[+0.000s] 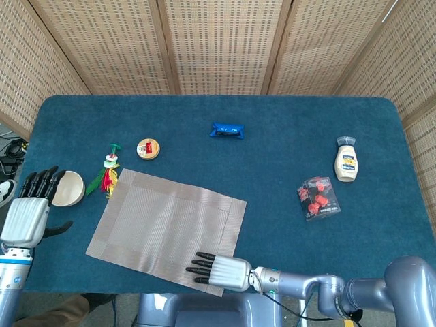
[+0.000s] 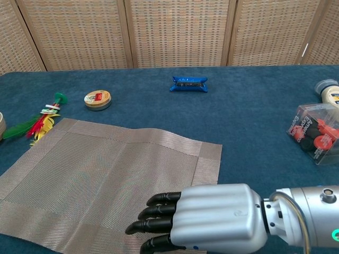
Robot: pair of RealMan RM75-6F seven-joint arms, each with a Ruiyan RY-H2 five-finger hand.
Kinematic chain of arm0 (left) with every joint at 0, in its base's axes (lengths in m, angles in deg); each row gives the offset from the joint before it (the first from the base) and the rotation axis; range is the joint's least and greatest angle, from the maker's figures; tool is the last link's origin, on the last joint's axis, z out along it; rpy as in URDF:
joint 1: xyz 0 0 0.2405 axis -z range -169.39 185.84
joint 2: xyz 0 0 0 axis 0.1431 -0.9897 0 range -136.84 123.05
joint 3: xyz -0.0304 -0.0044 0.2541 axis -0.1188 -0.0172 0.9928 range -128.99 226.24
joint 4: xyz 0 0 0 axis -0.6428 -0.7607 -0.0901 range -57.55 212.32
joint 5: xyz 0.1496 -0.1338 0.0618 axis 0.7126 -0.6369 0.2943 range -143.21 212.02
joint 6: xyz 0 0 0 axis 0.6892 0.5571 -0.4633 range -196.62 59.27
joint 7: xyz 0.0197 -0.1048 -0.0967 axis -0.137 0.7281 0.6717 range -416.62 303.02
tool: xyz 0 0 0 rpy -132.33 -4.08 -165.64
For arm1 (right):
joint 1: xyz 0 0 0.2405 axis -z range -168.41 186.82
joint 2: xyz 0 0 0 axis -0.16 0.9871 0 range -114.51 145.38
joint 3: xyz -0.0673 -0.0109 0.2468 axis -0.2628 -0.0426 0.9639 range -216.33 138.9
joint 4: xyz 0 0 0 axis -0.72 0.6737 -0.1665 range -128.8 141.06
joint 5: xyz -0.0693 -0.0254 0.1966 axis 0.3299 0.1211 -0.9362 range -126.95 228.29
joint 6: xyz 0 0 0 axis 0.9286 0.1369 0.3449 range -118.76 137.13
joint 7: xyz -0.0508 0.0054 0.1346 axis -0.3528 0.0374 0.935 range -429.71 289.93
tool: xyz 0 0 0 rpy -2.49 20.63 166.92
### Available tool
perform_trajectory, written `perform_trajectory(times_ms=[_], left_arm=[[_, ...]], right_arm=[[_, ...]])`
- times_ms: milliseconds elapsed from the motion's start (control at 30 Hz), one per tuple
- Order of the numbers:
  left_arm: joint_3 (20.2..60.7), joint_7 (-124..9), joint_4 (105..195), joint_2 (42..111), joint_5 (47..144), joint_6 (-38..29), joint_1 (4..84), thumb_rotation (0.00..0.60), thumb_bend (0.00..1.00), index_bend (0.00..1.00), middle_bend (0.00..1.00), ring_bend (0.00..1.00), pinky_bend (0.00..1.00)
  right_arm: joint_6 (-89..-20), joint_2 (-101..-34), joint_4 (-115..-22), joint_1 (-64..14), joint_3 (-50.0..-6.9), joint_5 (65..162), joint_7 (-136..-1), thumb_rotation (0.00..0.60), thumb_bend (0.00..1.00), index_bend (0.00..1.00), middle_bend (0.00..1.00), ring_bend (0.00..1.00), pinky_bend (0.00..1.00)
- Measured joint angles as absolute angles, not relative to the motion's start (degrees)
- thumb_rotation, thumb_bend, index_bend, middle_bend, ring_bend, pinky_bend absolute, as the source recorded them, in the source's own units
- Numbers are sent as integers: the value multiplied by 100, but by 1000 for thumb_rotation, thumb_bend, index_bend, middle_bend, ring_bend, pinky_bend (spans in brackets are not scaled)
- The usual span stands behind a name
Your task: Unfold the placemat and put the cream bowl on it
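- Left hand [image 1: 27, 212], empty with fingers apart, beside cream bowl [image 1: 69, 188] at table's nine o'clock.
- Placemat [image 1: 167, 227] lies flat, centre-left; we judge unfolding done.
- Right hand [image 1: 214, 270], fingers extended together, over mat's five o'clock corner; we'd clear it before placing bowl.

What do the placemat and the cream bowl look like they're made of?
The placemat looks like woven vinyl or similar synthetic fibre: a fine ribbed weave with a dull metallic sheen, lying slightly rippled. The cream bowl looks smooth and matte, possibly ceramic or plastic; it is too small to tell which.
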State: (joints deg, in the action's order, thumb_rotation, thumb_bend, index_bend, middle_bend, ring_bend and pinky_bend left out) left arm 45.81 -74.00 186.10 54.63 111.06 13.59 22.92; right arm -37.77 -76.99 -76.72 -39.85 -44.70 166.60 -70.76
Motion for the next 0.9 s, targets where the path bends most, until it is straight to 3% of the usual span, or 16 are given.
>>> perform_trajectory(times_ms=[700,900], left_arm=[[4526,-7319,18642,5418,11229,1235,2260,600,0,0,0,0,0],[4523,-7318,18651,5415,11274,1216,2248,600,0,0,0,0,0]], right_arm=[[-3574,-8002,-7674,-3982,-4399,15900,-7667,600,4,213,0,0,0],[-3673,-8042,-7642,-3995,-4417,15839,-7704,600,167,213,0,0,0]])
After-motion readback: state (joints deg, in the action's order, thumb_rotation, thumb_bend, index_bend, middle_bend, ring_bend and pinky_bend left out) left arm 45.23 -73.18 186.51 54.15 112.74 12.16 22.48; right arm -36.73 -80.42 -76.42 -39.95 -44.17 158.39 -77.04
